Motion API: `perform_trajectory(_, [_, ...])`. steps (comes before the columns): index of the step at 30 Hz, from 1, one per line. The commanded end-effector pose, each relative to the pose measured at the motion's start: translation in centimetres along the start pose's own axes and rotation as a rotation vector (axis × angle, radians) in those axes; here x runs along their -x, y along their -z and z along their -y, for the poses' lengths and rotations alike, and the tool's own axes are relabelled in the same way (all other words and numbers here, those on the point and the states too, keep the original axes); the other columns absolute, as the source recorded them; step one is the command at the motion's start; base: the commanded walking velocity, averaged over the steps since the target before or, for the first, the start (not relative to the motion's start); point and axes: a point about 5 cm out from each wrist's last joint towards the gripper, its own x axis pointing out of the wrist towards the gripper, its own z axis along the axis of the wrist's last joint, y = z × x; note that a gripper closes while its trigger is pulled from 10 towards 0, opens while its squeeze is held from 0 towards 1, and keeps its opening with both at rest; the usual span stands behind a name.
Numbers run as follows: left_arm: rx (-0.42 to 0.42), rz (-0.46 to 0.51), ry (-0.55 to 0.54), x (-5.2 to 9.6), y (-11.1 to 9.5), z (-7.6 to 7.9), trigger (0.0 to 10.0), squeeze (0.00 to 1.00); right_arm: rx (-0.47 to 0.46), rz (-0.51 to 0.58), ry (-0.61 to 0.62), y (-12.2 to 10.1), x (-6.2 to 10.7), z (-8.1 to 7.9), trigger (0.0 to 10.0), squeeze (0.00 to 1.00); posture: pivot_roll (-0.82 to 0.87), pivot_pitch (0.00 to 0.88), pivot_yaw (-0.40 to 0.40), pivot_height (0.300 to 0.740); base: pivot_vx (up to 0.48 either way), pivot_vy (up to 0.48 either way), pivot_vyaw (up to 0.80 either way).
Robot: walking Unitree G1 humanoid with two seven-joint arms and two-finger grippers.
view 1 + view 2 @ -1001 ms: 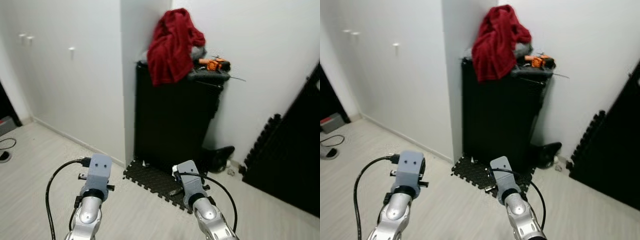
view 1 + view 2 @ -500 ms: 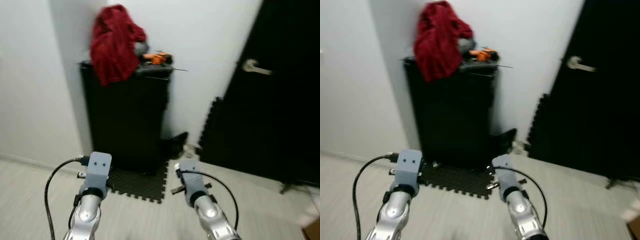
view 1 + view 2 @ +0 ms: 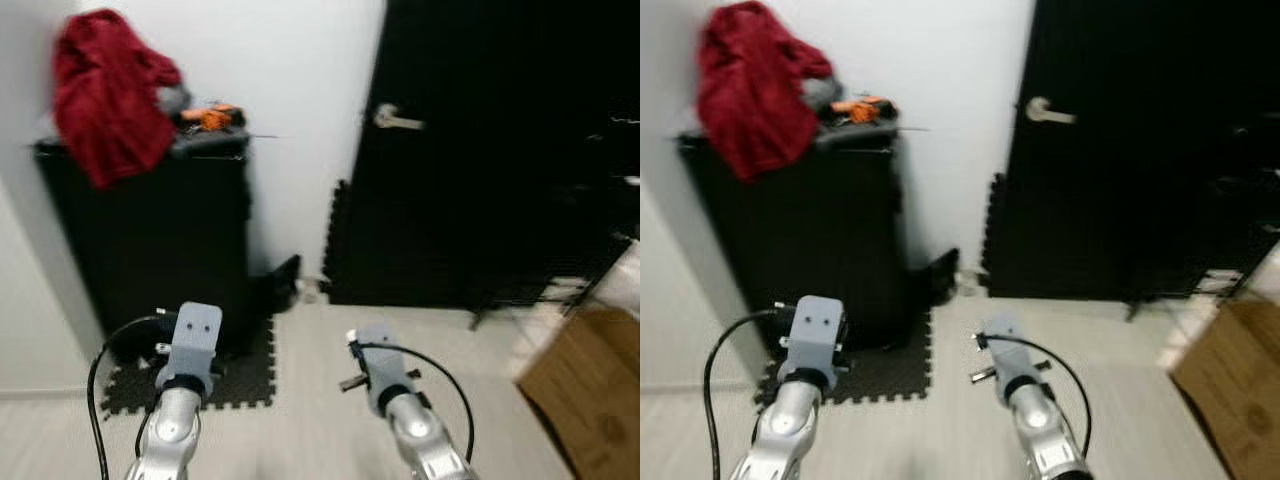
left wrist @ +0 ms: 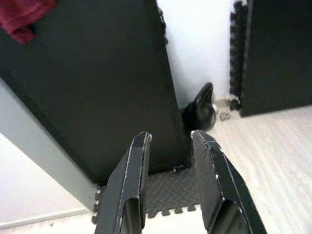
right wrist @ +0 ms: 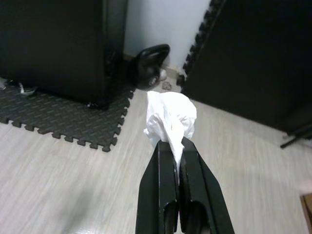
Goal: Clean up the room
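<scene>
No text, label, brand, number or sign could be read anywhere in these views

Both arms forward, left gripper parted, right gripper pinched together.
</scene>
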Motion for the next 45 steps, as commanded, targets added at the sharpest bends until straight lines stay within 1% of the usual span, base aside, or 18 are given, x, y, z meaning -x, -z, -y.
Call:
perform_trajectory(1, [0.001, -0.035, 0.014, 0.2, 0.6, 0.2, 10.0, 0.00, 0.008, -0.018, 0.019, 0.5, 0.2, 0.3, 10.0, 0.00, 0.06, 0.000, -0.026, 0.740, 0.000, 0.000, -0.80])
perform_trajectory(5, [0.013, -0.051, 0.017, 0.3, 0.8, 0.2, 10.0, 0.00, 0.003, -0.023, 0.027, 0.6, 0.2, 0.3, 10.0, 0.00, 0.06, 0.000, -0.021, 0.740, 0.000, 0.000, -0.80])
perform_trajectory(8, [0.045, -0.085, 0.032, 0.5, 1.2, 0.5, 10.0, 0.00, -0.001, -0.026, 0.030, 0.8, 0.3, 0.2, 10.0, 0.00, 0.06, 0.000, -0.020, 0.740, 0.000, 0.000, -0.80])
perform_trajectory(12, [0.029, -0.090, 0.015, 0.6, 1.4, 0.4, 10.0, 0.00, 0.001, -0.031, 0.035, 0.9, 0.4, 0.4, 10.0, 0.00, 0.06, 0.002, -0.022, 0.740, 0.000, 0.000, -0.80])
perform_trajectory(19, [0.038, -0.087, 0.018, 0.5, 1.3, 0.5, 10.0, 0.00, 0.015, -0.033, 0.055, 0.9, 0.3, 0.9, 10.0, 0.00, 0.06, 0.000, -0.024, 0.740, 0.000, 0.000, -0.80])
perform_trajectory(20, [0.062, -0.096, 0.038, 0.6, 1.4, 0.7, 10.0, 0.00, 0.019, -0.034, 0.067, 0.8, 0.2, 1.1, 10.0, 0.00, 0.06, 0.001, -0.022, 0.740, 0.000, 0.000, -0.80])
perform_trajectory(22, [0.070, -0.107, 0.045, 0.6, 1.5, 0.8, 10.0, 0.00, 0.021, -0.036, 0.070, 0.8, 0.2, 1.2, 10.0, 0.00, 0.06, 0.001, -0.022, 0.740, 0.000, 0.000, -0.80])
perform_trajectory(27, [0.064, -0.135, 0.039, 0.6, 1.7, 0.8, 10.0, 0.00, 0.024, -0.040, 0.079, 0.8, 0.1, 1.4, 10.0, 0.00, 0.06, 0.002, -0.022, 0.740, 0.000, 0.000, -0.80])
perform_trajectory(34, [0.065, -0.127, 0.035, 0.4, 1.6, 0.8, 10.0, 0.00, 0.032, -0.041, 0.109, 0.6, 0.0, 2.0, 10.0, 0.00, 0.06, 0.000, -0.022, 0.740, 0.000, 0.000, -0.80])
perform_trajectory(40, [0.066, -0.120, 0.044, 0.3, 1.4, 0.8, 10.0, 0.00, 0.030, -0.043, 0.122, 0.6, 0.0, 2.2, 10.0, 0.00, 0.06, 0.000, -0.021, 0.740, 0.000, 0.000, -0.80])
perform_trajectory(45, [0.041, -0.096, 0.059, 0.2, 1.1, 1.0, 10.0, 0.00, 0.029, -0.047, 0.128, 0.7, 0.0, 2.2, 10.0, 0.00, 0.06, 0.000, -0.021, 0.740, 0.000, 0.000, -0.80])
